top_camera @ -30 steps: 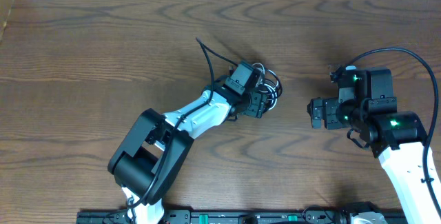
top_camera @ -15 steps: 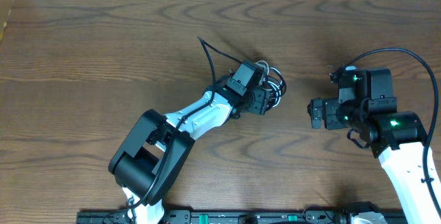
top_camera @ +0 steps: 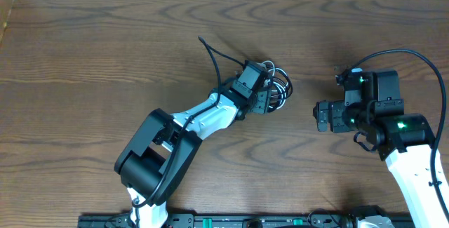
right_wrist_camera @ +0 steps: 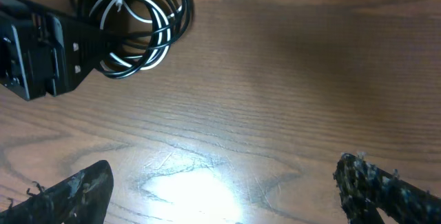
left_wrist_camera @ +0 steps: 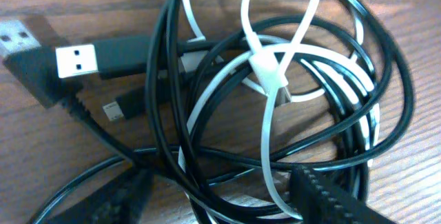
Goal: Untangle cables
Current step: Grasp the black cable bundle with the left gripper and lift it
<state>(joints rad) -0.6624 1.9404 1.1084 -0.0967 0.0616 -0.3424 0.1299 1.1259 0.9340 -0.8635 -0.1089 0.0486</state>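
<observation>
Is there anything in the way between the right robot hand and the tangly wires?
No, nothing visible is in the way. Only bare table lies between the open right gripper and the cables. The left gripper is at the bundle's other side, so it does not block that path.

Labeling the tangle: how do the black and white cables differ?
The black cable forms the wide outer loops; the white cable winds inside them. The black cable's USB plug lies free at the tangle's edge; the white cable's plug sits mid-tangle. Both are thin and interlaced on the table.
</observation>
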